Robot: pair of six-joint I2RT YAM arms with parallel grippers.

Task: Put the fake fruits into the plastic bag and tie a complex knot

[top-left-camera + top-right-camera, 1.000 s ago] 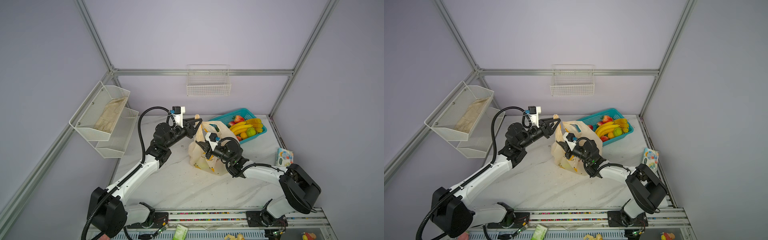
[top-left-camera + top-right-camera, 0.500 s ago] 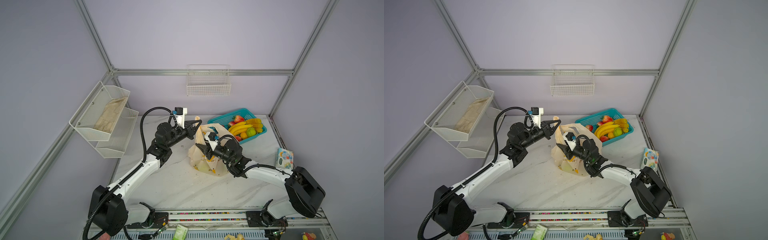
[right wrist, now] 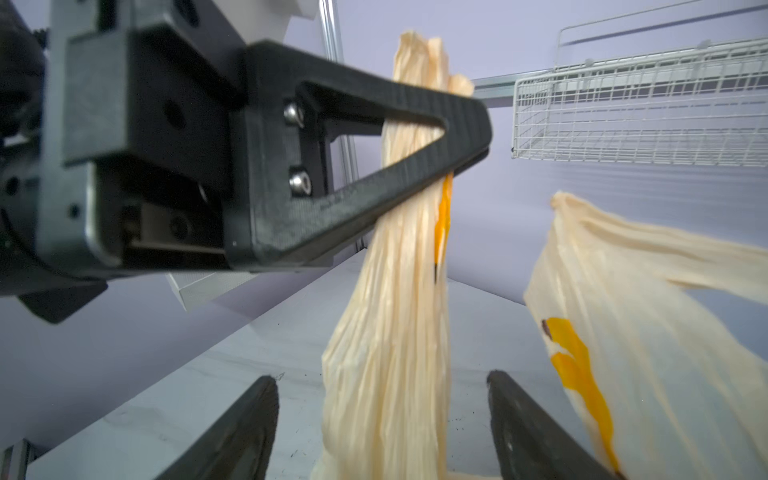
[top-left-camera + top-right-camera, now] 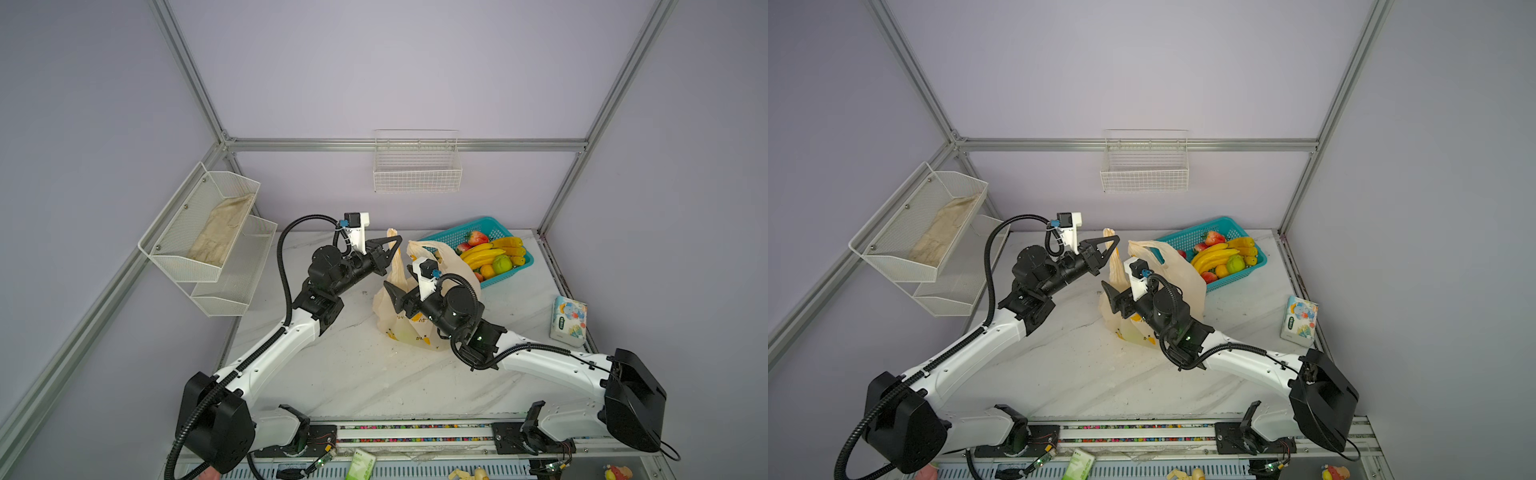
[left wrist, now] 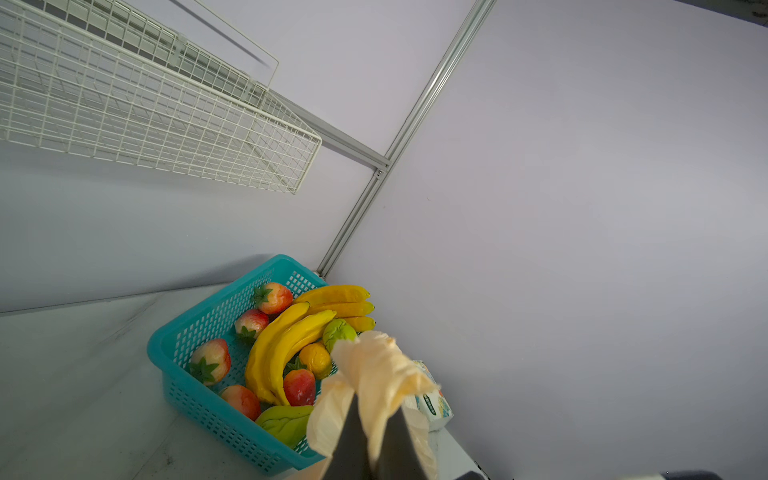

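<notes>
The cream plastic bag [image 4: 409,328] [image 4: 1183,282] stands mid-table. My left gripper [image 4: 397,242] [image 4: 1115,241] [image 5: 374,419] is shut on one bunched handle strip [image 4: 395,266] [image 5: 374,365] [image 3: 390,311] and holds it upright. My right gripper [image 4: 394,294] [image 4: 1109,296] [image 3: 380,386] is open, its fingers on either side of that strip low down, not touching it. The other handle [image 3: 623,249] hangs free to the side, and no knot is in view. The fake fruits [image 4: 490,255] [image 5: 286,345] lie in a teal basket [image 4: 453,239] [image 5: 166,345] behind the bag. The bag's inside is hidden.
A tissue pack [image 4: 568,322] stands at the table's right edge. A white wire basket [image 4: 417,174] hangs on the back wall. Two mesh shelves [image 4: 208,232] jut out from the left wall. The arms' base rail [image 4: 415,432] runs along the front.
My left gripper has shut on the upright handle strip. My right gripper has opened, let go of the bag, and risen a little.
</notes>
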